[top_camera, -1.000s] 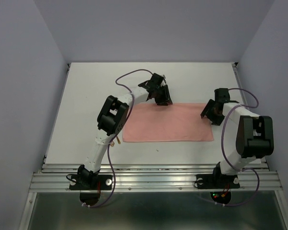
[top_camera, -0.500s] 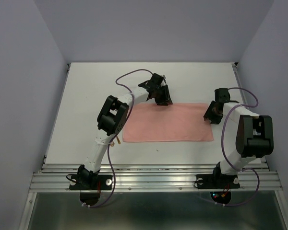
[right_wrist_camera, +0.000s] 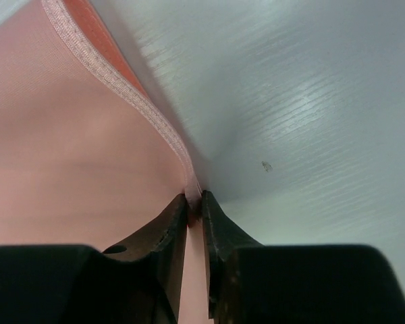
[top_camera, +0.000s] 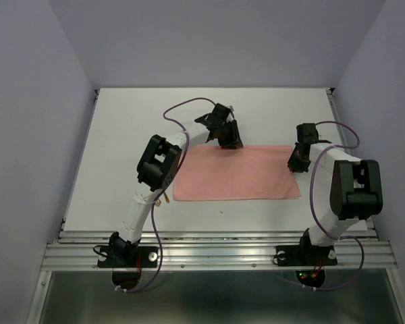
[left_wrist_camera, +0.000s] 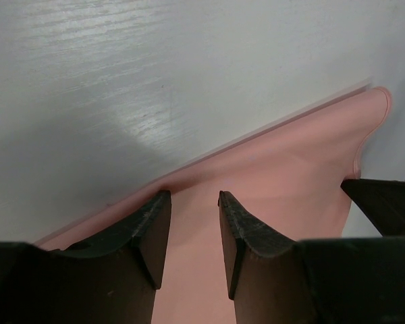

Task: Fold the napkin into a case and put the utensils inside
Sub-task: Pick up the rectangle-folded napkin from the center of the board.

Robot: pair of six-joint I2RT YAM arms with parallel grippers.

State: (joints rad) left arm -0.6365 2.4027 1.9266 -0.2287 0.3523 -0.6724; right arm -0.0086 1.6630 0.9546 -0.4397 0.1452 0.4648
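Note:
The salmon-pink napkin lies flat on the white table as a wide rectangle. My left gripper sits at the middle of its far edge. In the left wrist view this gripper is open, its tips down on the napkin, with cloth showing in the gap. My right gripper is at the middle of the napkin's right edge. In the right wrist view it is shut on the napkin's hemmed edge, which rises into the jaws. A sliver of gold, possibly the utensils, peeks out beside the left arm.
The white table reaches well past the napkin to the left and the back. Grey walls close it in on three sides. A metal rail with both arm bases runs along the near edge.
My right gripper has closed from open onto the napkin's edge at the middle of the right side. The left gripper and the napkin have stayed put.

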